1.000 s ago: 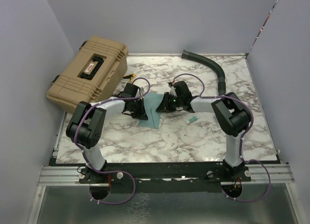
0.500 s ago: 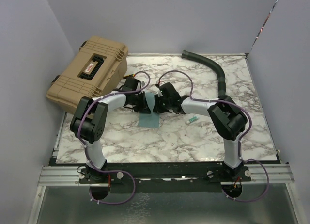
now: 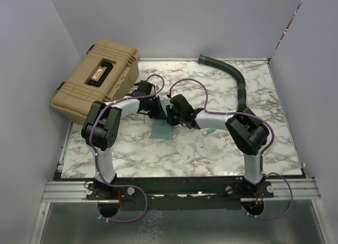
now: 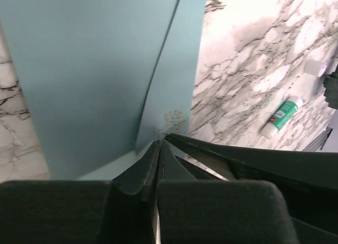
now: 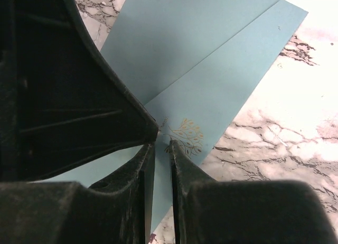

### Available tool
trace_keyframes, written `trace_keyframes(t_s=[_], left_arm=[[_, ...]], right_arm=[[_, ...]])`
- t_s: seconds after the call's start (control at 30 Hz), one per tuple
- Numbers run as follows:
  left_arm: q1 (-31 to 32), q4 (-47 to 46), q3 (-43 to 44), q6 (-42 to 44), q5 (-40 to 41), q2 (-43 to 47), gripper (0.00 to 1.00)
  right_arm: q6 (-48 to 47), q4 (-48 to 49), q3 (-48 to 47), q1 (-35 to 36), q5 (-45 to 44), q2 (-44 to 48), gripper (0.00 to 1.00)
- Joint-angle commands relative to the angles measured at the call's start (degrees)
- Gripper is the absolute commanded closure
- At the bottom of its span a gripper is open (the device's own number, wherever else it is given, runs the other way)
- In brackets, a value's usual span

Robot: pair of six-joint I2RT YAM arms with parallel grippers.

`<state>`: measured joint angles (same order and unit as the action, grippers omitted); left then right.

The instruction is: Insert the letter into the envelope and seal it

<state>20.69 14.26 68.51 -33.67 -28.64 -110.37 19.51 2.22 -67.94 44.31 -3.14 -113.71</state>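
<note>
The teal envelope (image 3: pixel 161 130) lies flat on the marble table, its far end under both grippers. In the left wrist view the envelope (image 4: pixel 95 69) shows a slanted flap edge and a faint gold ornament. My left gripper (image 3: pixel 158 109) (image 4: pixel 161 143) is shut, with its tips down on the envelope at that edge. My right gripper (image 3: pixel 172 115) (image 5: pixel 162 141) is shut to a narrow slit, with its tips on the envelope (image 5: pixel 211 54) beside the gold tree ornament. The two grippers meet tip to tip. The tan letter is not in view.
A green and white glue stick (image 3: pixel 209 131) (image 4: pixel 280 117) lies just right of the envelope. A tan hard case (image 3: pixel 97 77) sits at the back left. A black ribbed hose (image 3: pixel 235 77) curves along the back right.
Both grippers have moved inward until they meet over the envelope's far end. Less of the envelope shows from above than one second ago.
</note>
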Motion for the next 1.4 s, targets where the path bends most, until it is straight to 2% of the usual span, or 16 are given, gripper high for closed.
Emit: trace_keyframes(t_s=[0.0, 0.17, 0.33, 0.5, 0.67, 0.73, 0.97, 1.37], left_arm=[[0.1, -0.5, -2.3, 0.3, 2.2, -1.2, 1.0], [0.0, 1.5, -4.5, 1.1, 8.9, -2.1, 1.0], [0.1, 2.7, -5.9, 1.6, 10.1, -3.0, 1.0], [-0.2, 3.0, -7.5, 0.3, 8.5, -3.3, 1.0], [-1.8, 3.0, -8.9, -2.3, 3.9, -3.8, 1.0], [-2.2, 2.7, -9.0, -3.1, 1.6, -3.9, 1.0], [-2.6, 0.5, -10.2, -4.8, 1.4, -3.9, 1.0], [-3.2, -4.4, -14.8, -8.2, 0.3, -3.0, 1.0]], right_arm=[[1.0, -8.6, 4.9, -0.6, -3.4, -2.6, 0.79], [0.5, -8.5, 5.9, -0.7, -4.2, -0.8, 0.8], [0.4, -8.8, 4.4, -0.7, -3.4, 1.6, 0.82], [2.5, -12.8, -2.3, -0.7, -2.8, 2.5, 0.82], [6.2, -21.8, -11.2, -0.5, -1.9, -3.4, 0.89], [6.5, -22.1, -11.1, -0.3, -1.7, -3.1, 0.9], [5.9, -18.5, -9.5, 0.8, -1.3, -4.0, 0.91], [-0.4, -15.5, -10.7, 4.0, -4.8, -6.2, 0.91]])
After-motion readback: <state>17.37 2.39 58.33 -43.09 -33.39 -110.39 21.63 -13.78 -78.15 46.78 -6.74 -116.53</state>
